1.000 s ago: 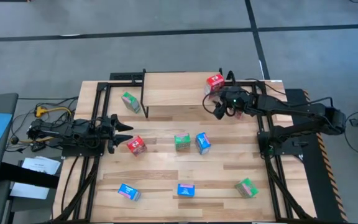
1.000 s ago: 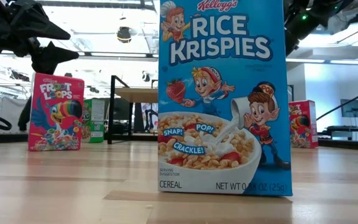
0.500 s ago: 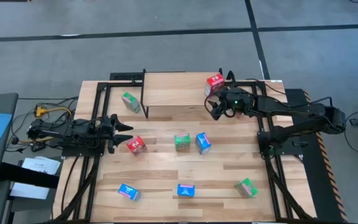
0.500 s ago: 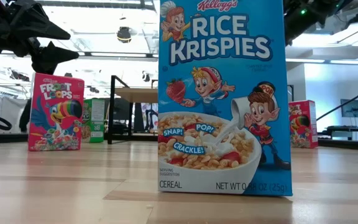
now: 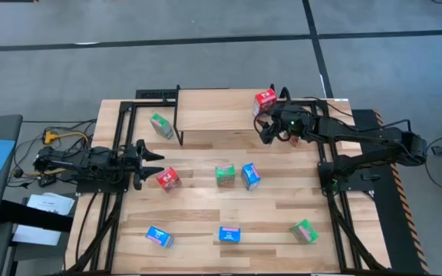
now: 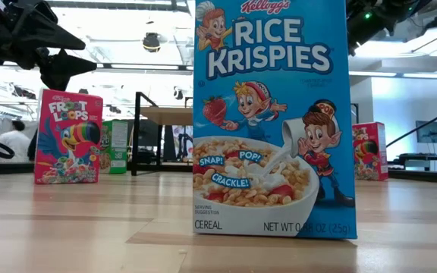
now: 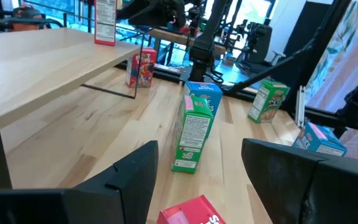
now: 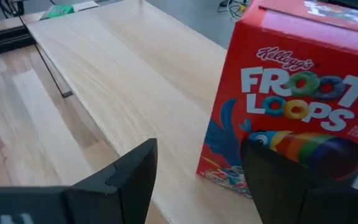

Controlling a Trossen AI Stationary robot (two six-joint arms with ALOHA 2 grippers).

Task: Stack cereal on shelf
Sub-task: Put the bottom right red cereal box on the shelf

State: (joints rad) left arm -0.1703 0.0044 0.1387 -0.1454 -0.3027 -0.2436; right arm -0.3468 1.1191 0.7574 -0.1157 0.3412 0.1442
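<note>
Blue Rice Krispies cardboard box (image 6: 271, 117) blocks mid-bench in low view. Right tool (image 5: 271, 132) parted, empty, beside red Froot Loops cardboard box (image 8: 297, 106) on raised light-wood shelf (image 5: 213, 111). Left tool (image 5: 152, 162) parted, empty.

A slatted wooden desk (image 5: 206, 218) stands on grey floor (image 5: 206, 61). Left of it lie tangled cables (image 5: 52, 138) and white papers (image 5: 44, 207).
</note>
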